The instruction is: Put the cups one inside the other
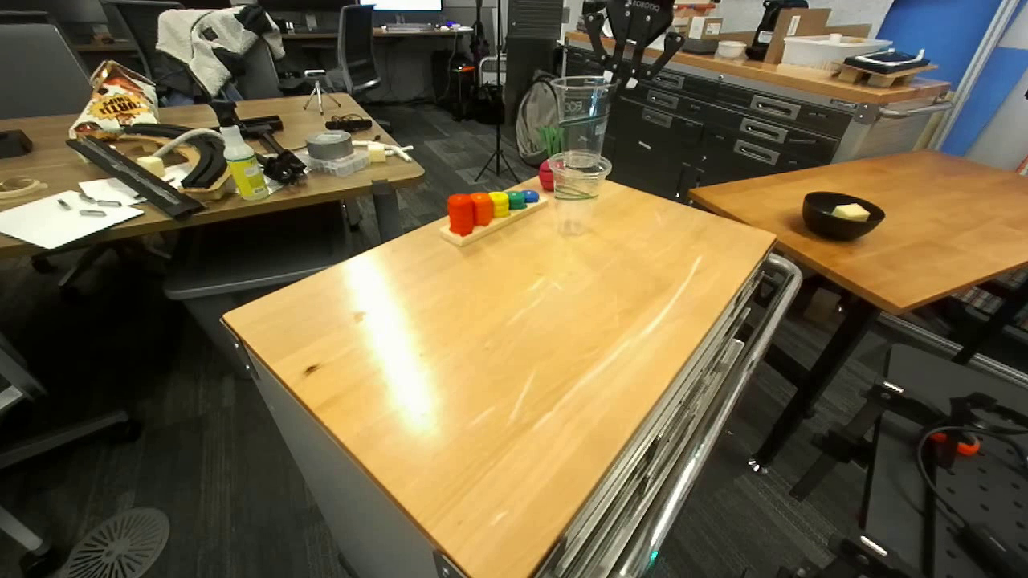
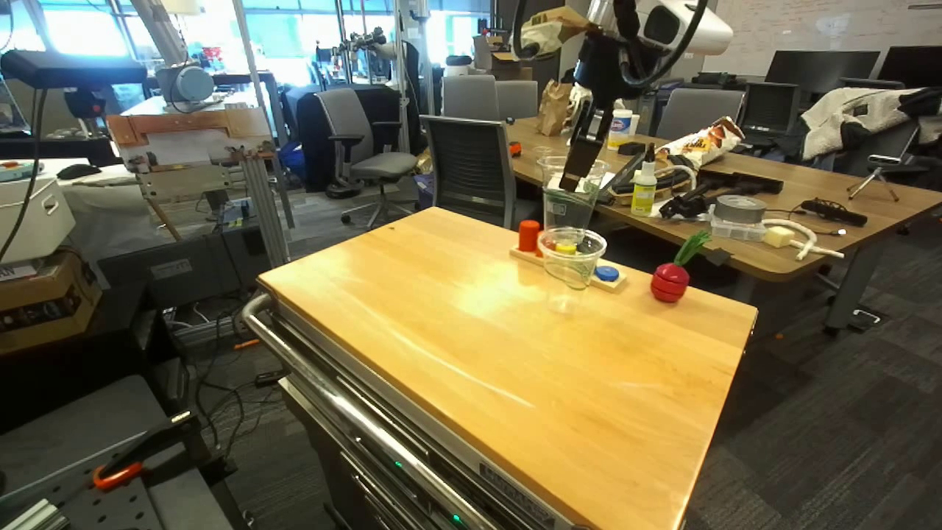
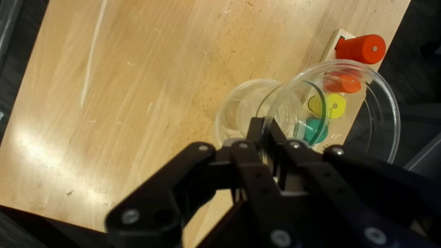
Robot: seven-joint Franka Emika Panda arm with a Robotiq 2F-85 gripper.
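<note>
My gripper (image 1: 620, 79) is shut on the side wall and rim of a clear cup, held upright or nearly so; its dark fingers also show in the wrist view (image 3: 264, 125). The held cup (image 1: 581, 120) shows in both exterior views (image 2: 565, 213) and its wide rim fills the right of the wrist view (image 3: 393, 106). A clear cup (image 1: 572, 215) stands upright on the wooden top below it, also seen in an exterior view (image 2: 567, 287) and the wrist view (image 3: 226, 115). The held cup's base overlaps the standing cup's rim; whether it is inside cannot be told. No separate third cup shows.
A wooden rack of coloured discs (image 1: 482, 213) stands close beside the standing cup, also in the wrist view (image 3: 363, 50). A red toy radish (image 2: 670, 283) stands near the rack's end. A metal rail (image 1: 723, 425) runs along one edge. A black bowl (image 1: 835, 229) is on another table.
</note>
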